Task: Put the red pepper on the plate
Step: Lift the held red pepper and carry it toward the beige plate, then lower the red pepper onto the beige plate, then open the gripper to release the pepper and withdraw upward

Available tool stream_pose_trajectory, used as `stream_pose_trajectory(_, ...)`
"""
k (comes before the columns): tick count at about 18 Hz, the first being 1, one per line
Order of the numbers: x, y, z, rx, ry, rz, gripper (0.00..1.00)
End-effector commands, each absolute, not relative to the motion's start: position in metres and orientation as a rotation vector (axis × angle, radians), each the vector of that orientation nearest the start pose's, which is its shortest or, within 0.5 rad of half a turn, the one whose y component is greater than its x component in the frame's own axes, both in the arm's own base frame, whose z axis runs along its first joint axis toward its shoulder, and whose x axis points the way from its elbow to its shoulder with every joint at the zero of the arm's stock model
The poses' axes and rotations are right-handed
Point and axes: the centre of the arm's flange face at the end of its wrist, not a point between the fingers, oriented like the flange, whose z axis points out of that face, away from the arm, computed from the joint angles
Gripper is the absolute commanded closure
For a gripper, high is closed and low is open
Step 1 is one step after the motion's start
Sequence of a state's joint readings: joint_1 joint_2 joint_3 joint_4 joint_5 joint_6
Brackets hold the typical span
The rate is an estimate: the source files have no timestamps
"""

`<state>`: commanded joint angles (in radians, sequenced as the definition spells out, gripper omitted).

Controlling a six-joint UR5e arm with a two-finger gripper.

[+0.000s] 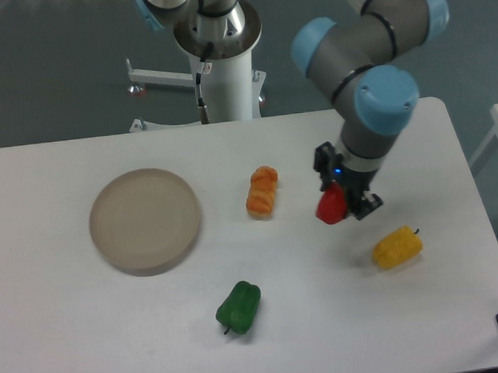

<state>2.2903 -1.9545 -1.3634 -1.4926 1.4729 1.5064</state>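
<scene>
- the white table (89,331) carries everything else.
- the plate (144,220) lies flat at the left, well apart from the arm.
- the gripper (341,199) hangs above the table right of centre, its jaws clamped on the red pepper (330,206), which sits between them, lifted off the surface.
- an orange item (262,191) lies left of the gripper, a yellow pepper (396,248) lower right.
- a green pepper (239,306) lies near the front.

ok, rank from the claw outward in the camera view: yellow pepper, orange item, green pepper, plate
1. Yellow pepper: just below and right of the claw, which holds the red pepper. The orange item is nearly as near, so this call is tight.
2. Orange item: to its left.
3. Green pepper: lower left, near the front edge.
4. Plate: far left.
</scene>
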Motion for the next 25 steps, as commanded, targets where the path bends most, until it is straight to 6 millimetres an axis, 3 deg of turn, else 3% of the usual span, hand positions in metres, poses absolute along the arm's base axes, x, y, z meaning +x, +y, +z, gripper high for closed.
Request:
stream_pose_trajectory(2, -0.284, 0.566, 0.373, -2.829, 1.194, -0.253, 0.81)
stream_pose_trajectory(3, -0.261, 0.566, 0.374, -2.819, 1.219, -0.253, 0.81)
stream_pose_trajectory(7, -0.199, 0.572, 0.36, -2.852, 1.22, -0.3, 0.81)
stream_pose_trajectory(10, -0.16, 0.597, 0.352, -2.879, 1.155, -0.258, 0.81)
stream_pose_trajectory(12, -0.121, 0.618, 0.329, -2.872, 1.177, -0.235, 0.81)
stream_pose_trajectory(14, -0.104, 0.633, 0.311, -2.9, 1.101, -0.222, 0.8)
stream_pose_trajectory(16, -0.078, 0.638, 0.301, -2.897, 1.142, -0.234, 0.79)
stream_pose_trajectory(19, -0.075, 0.639, 0.291, -2.904, 1.153, -0.254, 0.74)
stream_pose_trajectory(23, -0.069, 0.642, 0.281, -2.904, 1.175, -0.266, 0.35)
stream_pose_trajectory(24, -0.069, 0.642, 0.28, -2.906, 1.173, -0.267, 0.22)
stream_pose_trajectory(25, -0.069, 0.643, 0.282, -2.906, 1.168, -0.264, 0.0)
